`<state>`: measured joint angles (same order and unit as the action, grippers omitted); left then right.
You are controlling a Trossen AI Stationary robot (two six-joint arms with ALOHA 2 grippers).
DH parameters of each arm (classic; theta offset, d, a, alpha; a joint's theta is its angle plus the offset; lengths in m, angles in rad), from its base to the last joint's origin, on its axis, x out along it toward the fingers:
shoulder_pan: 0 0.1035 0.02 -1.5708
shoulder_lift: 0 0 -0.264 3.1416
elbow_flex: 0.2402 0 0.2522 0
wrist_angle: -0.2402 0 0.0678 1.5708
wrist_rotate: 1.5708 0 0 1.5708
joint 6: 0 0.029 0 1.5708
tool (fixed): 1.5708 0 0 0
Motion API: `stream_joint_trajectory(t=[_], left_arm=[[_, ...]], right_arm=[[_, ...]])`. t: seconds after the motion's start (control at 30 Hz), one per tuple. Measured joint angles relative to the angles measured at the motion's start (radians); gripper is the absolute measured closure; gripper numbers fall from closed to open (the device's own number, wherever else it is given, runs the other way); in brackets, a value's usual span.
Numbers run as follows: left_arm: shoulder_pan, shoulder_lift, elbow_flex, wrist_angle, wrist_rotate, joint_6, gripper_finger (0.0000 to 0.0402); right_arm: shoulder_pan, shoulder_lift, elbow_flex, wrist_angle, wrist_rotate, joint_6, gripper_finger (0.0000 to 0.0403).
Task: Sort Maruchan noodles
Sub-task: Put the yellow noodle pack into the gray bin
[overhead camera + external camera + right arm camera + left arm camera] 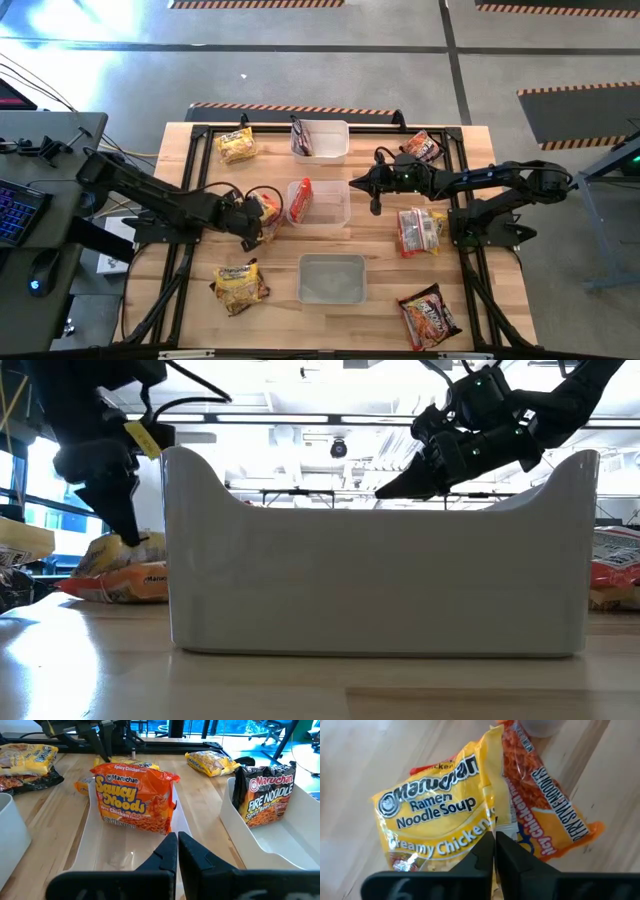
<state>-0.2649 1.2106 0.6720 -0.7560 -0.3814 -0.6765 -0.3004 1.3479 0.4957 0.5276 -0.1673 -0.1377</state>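
A yellow Maruchan Creamy Chicken packet (435, 820) lies on the table partly over an orange packet (545, 810), left of the middle tub (335, 210). My left gripper (494, 847) points steeply down and is shut on the yellow packet; the low view shows it over the pair (125, 530). My right gripper (376, 205) hangs shut and touching nothing at the middle tub's right side. An orange Saucy Noods packet (135, 795) stands in that tub. A dark Fire Noodle packet (270, 795) stands in the far tub (330, 150). My left gripper pinches the yellow packet's edge (495, 822), where it meets the orange packet, between its two fingers. The fingers slant down from above and from the table's left. The packet lies on the table and on the orange packet beneath it.
An empty clear tub (332, 278) stands near the front edge and fills the low view. Loose packets lie at the far left (237, 145), near left (240, 285), far right (423, 147), right (420, 230) and near right (430, 315). A black frame rims the table.
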Motion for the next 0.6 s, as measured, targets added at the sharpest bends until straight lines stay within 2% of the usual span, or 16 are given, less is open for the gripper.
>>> stream_joint_trajectory(t=[0.3, 0.4, 0.6], left_arm=[[-0.01, -0.107, 0.0, -0.013, -0.027, 0.003, 0.0401], [-0.02, -0.146, 0.0, -0.023, -0.054, 0.002, 0.0401], [-0.038, -0.198, 0.047, -0.093, -0.101, -0.001, 0.0401]], right_arm=[[0.001, 0.0, 0.0, 0.0, 0.018, 0.025, 0.0389], [0.01, 0.0, 0.0, 0.0, 0.053, 0.033, 0.0365], [0.051, 0.0, 0.0, 0.011, 0.09, 0.049, 0.0288]])
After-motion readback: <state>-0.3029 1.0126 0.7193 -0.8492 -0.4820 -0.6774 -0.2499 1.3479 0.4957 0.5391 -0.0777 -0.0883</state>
